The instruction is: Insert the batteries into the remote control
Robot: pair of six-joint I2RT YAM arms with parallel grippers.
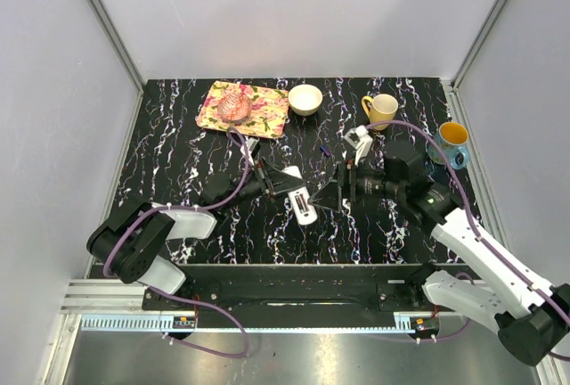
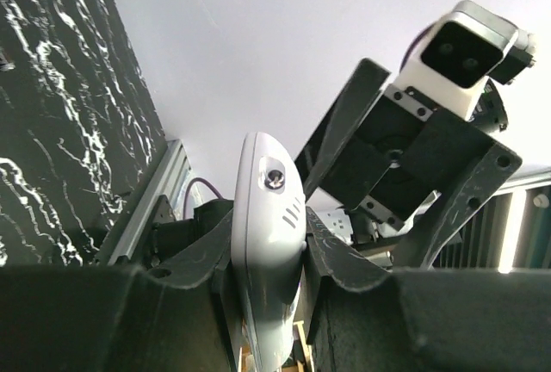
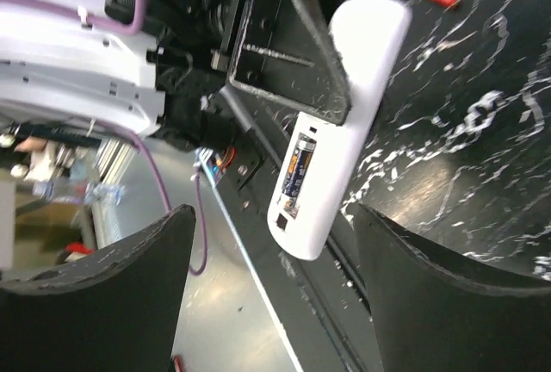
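The left gripper [image 2: 269, 256] is pinching the light, stiff, likely slippery remote control [image 3: 344, 144] across its sides, while the right gripper [image 3: 274, 213] is gaping wide, empty.

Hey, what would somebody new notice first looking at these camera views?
A white remote control near the middle of the black marbled table is clamped in the left tool, with one battery seated in its open slot. The right tool gapes open directly facing it. Toward the far side sit a floral tray, a white bowl, a yellow mug and a blue mug.
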